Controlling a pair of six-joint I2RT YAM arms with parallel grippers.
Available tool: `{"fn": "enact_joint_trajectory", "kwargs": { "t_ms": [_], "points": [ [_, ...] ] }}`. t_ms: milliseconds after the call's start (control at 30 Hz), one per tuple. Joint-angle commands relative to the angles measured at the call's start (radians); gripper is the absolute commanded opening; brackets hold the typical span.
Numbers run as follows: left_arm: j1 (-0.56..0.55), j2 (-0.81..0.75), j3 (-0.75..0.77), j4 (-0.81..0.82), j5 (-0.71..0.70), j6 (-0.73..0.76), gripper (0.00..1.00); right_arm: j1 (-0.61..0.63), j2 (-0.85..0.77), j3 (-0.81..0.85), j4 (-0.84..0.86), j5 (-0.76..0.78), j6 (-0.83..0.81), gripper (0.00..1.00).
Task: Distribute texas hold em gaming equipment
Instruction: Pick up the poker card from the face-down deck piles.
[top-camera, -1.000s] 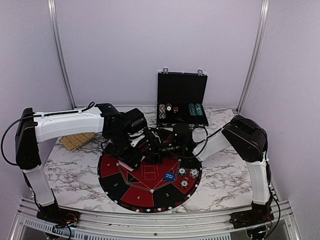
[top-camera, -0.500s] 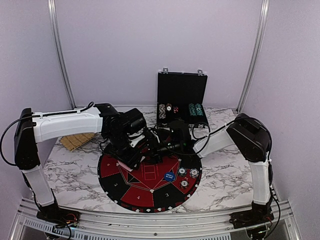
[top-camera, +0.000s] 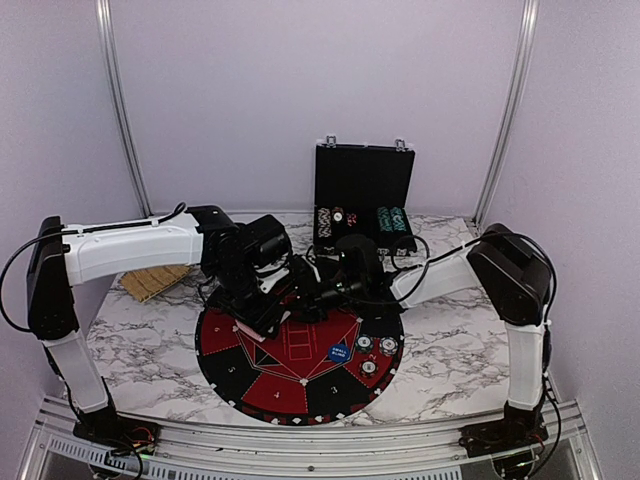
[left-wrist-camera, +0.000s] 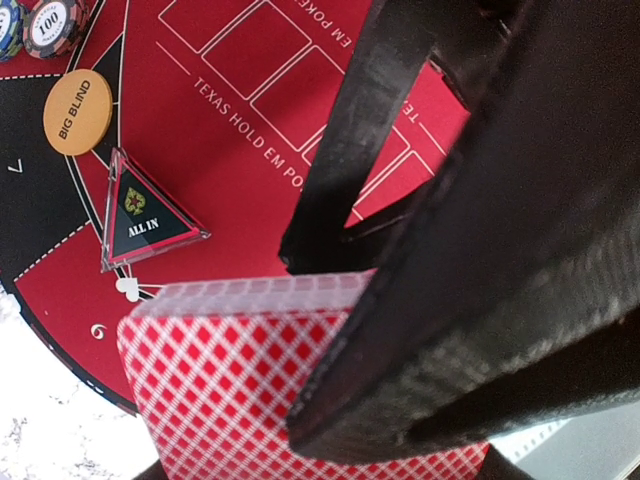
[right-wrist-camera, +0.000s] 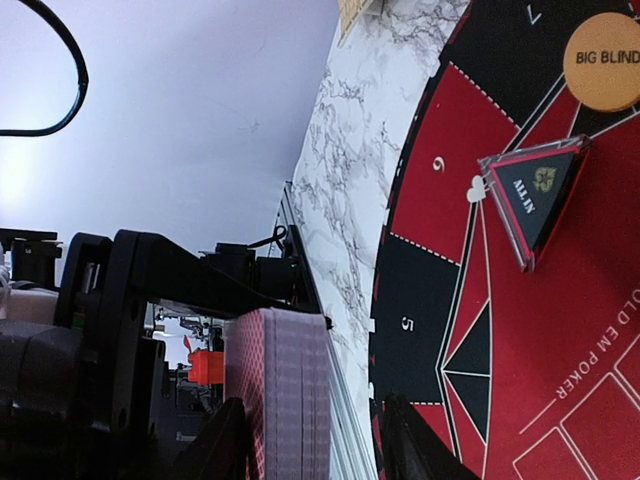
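**Q:** Where is the deck of cards (left-wrist-camera: 230, 385) being kept?
**A:** It is being clamped by the left gripper (left-wrist-camera: 297, 340), at the lower left of the left wrist view, above the rim of the mat (left-wrist-camera: 230, 120).
**Q:** How is the right gripper (right-wrist-camera: 315, 440) being used?
**A:** Its jaws are being held apart near the deck's edge. One card is probably being sought, so a light pinch is being advised.

From above, the left claw (top-camera: 290, 295) and right claw (top-camera: 322, 288) are merging into one dark mass. At the left claw we are seeing only part of the deck (left-wrist-camera: 230, 380): a black finger (left-wrist-camera: 480, 250) in front is covering its right side, and the bottom edge is cropping it.
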Motion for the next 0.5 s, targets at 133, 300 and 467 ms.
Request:
{"fn": "enact_joint_trajectory", "kwargs": {
  "t_ms": [133, 300, 467],
  "points": [
    [-0.004, -0.059, -0.011, 0.020, 0.023, 0.019, 0.43, -0.017, -0.043, 0.005, -0.069, 0.041, -0.049, 0.45],
    [-0.003, -0.067, -0.020, 0.024, 0.021, 0.019, 0.43, -0.027, -0.054, -0.012, -0.066, 0.047, -0.049, 0.45],
    [-0.004, -0.067, -0.025, 0.027, 0.021, 0.019, 0.43, -0.030, -0.064, -0.015, -0.056, 0.047, -0.045, 0.45]
  ]
}}
